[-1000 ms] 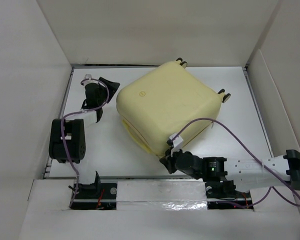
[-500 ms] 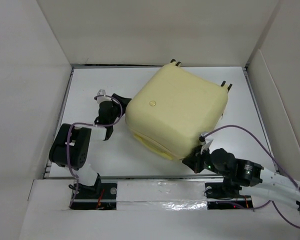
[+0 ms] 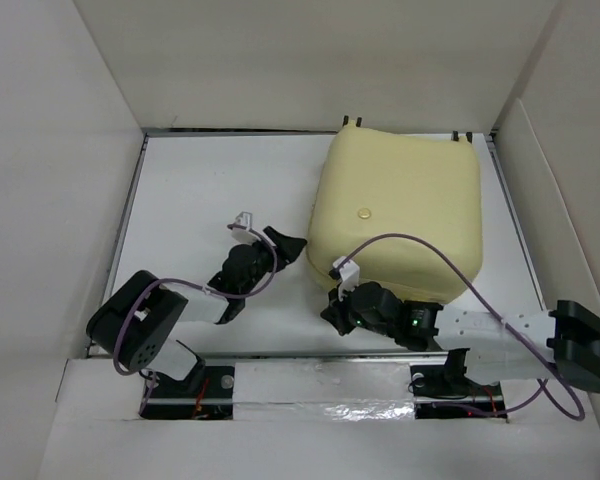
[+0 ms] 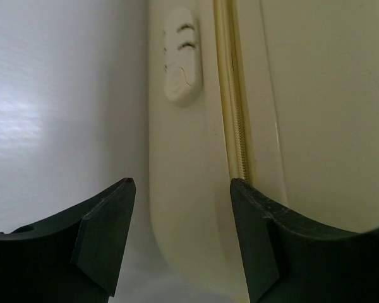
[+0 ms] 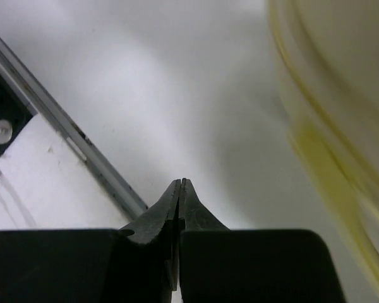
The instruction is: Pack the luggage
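Observation:
The luggage is a closed pale-yellow suitcase lying flat at the back right, its wheels against the back wall. My left gripper is open and empty, just off the suitcase's near-left corner. In the left wrist view the shell and its zipper fill the space ahead, and the rounded corner sits between my open fingers. My right gripper is shut and empty, held above the table beside the suitcase's near edge. In the right wrist view the suitcase lies to the right of the closed fingertips.
White walls enclose the table on the left, back and right. A metal rail runs along the near table edge just in front of my right gripper. Purple cables loop over both arms, one lying across the suitcase lid.
The suitcase has turned and slid to the back right, now square to the back wall. My left gripper followed it rightward. My right gripper moved left along its near edge.

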You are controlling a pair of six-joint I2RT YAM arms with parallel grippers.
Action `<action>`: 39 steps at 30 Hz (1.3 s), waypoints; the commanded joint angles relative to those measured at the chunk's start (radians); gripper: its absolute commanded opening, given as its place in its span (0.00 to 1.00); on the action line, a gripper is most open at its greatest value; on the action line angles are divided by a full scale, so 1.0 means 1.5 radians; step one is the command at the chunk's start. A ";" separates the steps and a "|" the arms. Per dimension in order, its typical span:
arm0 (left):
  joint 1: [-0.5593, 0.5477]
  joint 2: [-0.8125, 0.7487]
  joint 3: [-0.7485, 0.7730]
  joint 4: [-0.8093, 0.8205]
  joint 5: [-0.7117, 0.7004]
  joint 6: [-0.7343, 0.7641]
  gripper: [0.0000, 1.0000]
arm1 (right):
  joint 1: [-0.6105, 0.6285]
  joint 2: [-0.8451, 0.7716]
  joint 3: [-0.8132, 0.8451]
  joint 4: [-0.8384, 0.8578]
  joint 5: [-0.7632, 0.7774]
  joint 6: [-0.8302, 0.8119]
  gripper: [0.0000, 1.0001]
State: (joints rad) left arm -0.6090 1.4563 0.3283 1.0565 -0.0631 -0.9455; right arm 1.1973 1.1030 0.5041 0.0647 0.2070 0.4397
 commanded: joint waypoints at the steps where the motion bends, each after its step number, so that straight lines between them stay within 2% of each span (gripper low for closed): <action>1: -0.039 0.019 0.023 0.042 0.115 0.030 0.59 | 0.002 0.065 0.080 0.161 0.042 -0.058 0.00; 4: -0.045 0.026 0.029 0.066 0.124 0.019 0.58 | 0.002 0.135 0.145 0.200 0.027 -0.100 0.00; 5: -0.045 0.023 0.027 0.069 0.123 0.015 0.58 | 0.002 0.174 0.163 0.192 0.022 -0.103 0.00; 7: -0.045 -0.004 0.015 0.057 0.112 0.008 0.57 | 0.002 0.187 0.204 0.141 0.015 -0.105 0.00; 10: -0.037 -0.058 0.003 -0.002 0.079 0.024 0.58 | 0.002 0.119 0.172 0.094 0.062 -0.086 0.00; 11: -0.037 -0.071 0.003 -0.037 0.060 0.031 0.58 | -0.010 0.054 0.140 0.066 0.078 -0.078 0.00; 16: -0.016 -0.085 0.038 -0.080 0.054 0.053 0.61 | -0.182 -0.162 0.112 -0.069 0.139 -0.060 0.03; 17: -0.016 -0.085 0.043 -0.082 0.056 0.057 0.61 | -0.290 -0.188 0.115 -0.087 0.136 -0.068 0.03; 19: -0.016 -0.083 0.055 -0.088 0.058 0.061 0.61 | -0.416 -0.221 0.146 -0.091 0.080 -0.098 0.03; 20: -0.016 -0.083 0.056 -0.088 0.065 0.066 0.62 | -0.546 -0.217 0.161 -0.090 0.059 -0.104 0.04; 21: -0.016 -0.083 0.057 -0.089 0.068 0.067 0.62 | -0.611 -0.205 0.178 -0.089 0.021 -0.109 0.06; 22: -0.016 -0.084 0.058 -0.091 0.074 0.069 0.62 | -0.673 -0.168 0.215 -0.089 0.000 -0.112 0.09; 23: -0.016 -0.083 0.057 -0.093 0.087 0.071 0.62 | -0.730 -0.145 0.231 -0.080 -0.013 -0.113 0.19; 24: -0.016 -0.084 0.054 -0.094 0.094 0.074 0.62 | -0.830 -0.121 0.246 -0.075 -0.025 -0.107 0.29; 25: -0.016 -0.088 0.051 -0.093 0.100 0.077 0.62 | -0.873 -0.098 0.268 -0.066 -0.038 -0.095 0.40; 26: -0.016 -0.089 0.049 -0.093 0.108 0.082 0.62 | -0.912 -0.050 0.277 -0.051 -0.055 -0.083 0.58; 27: -0.016 -0.090 0.047 -0.094 0.111 0.088 0.62 | -0.979 -0.023 0.290 -0.050 -0.082 -0.068 0.66; 28: -0.016 -0.091 0.046 -0.094 0.114 0.091 0.62 | -1.001 0.003 0.300 -0.050 -0.135 -0.053 0.72; 29: -0.016 -0.091 0.047 -0.096 0.120 0.094 0.62 | -1.022 0.052 0.312 -0.012 -0.172 -0.022 0.84; 33: -0.016 -0.092 0.055 -0.103 0.139 0.108 0.64 | -1.090 0.156 0.339 0.011 -0.367 0.012 0.99; 36: -0.016 -0.097 0.053 -0.103 0.148 0.109 0.67 | -1.096 0.207 0.323 0.061 -0.575 0.039 1.00; 39: -0.016 -0.097 0.049 -0.096 0.167 0.101 0.70 | -1.063 0.235 0.275 0.169 -0.685 0.097 1.00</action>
State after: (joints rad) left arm -0.6346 1.3430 0.3805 0.8776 0.1410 -0.8082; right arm -0.4690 1.4284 0.9684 0.2054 -0.4438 0.5129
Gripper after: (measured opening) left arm 0.696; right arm 0.998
